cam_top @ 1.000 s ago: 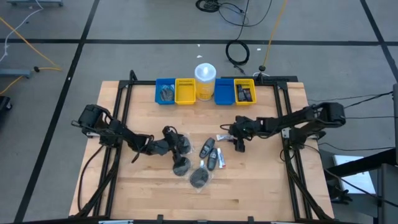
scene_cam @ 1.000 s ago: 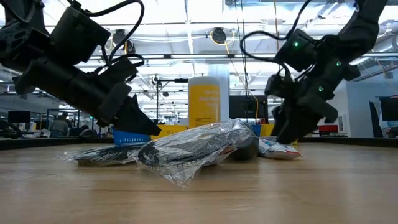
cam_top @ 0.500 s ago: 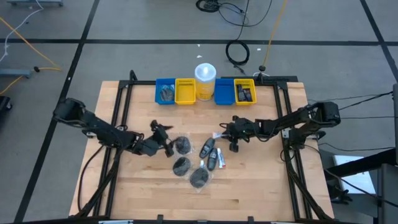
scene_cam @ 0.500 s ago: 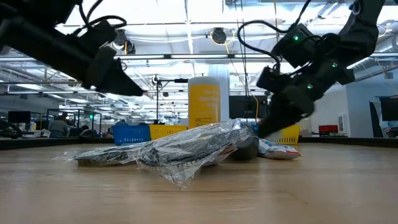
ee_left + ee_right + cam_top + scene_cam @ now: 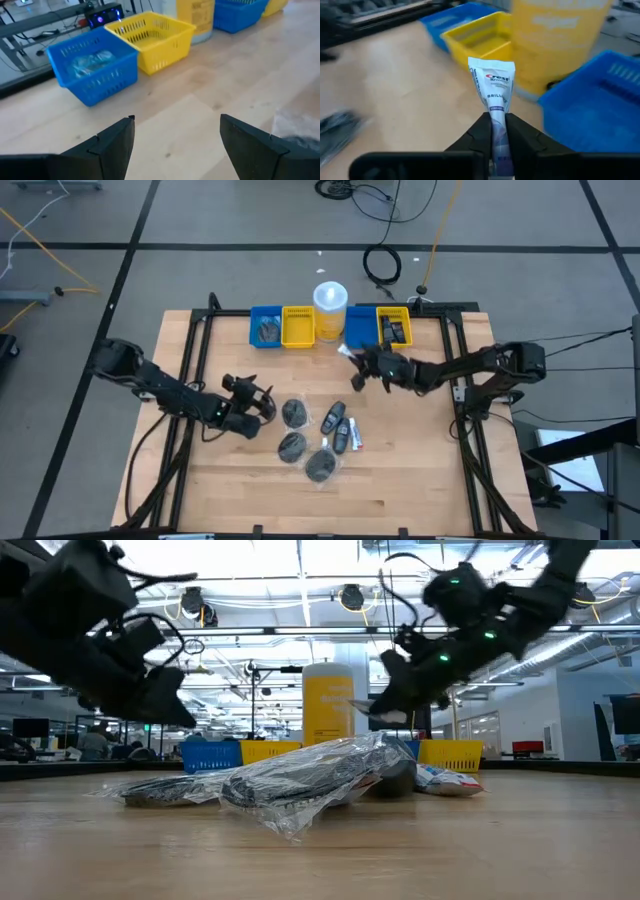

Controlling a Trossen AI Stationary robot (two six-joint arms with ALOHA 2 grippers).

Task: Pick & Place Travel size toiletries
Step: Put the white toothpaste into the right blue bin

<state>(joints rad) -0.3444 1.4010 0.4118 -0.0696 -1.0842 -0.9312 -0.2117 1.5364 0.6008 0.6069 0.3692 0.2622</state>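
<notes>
Wooden table (image 5: 420, 460): our right gripper (image 5: 356, 370), at one o'clock, pinches the white tube (image 5: 492, 92); our left gripper (image 5: 262, 402), at nine, seems spread wide, holding nothing.

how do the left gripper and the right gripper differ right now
The right gripper is shut on the white-silver tube; the left gripper holds nothing, its fingers wide apart. The right gripper is lifted near the blue and yellow bins at the back; the left gripper sits beside the wrapped discs mid-table. Both are dark and two-fingered.
</notes>
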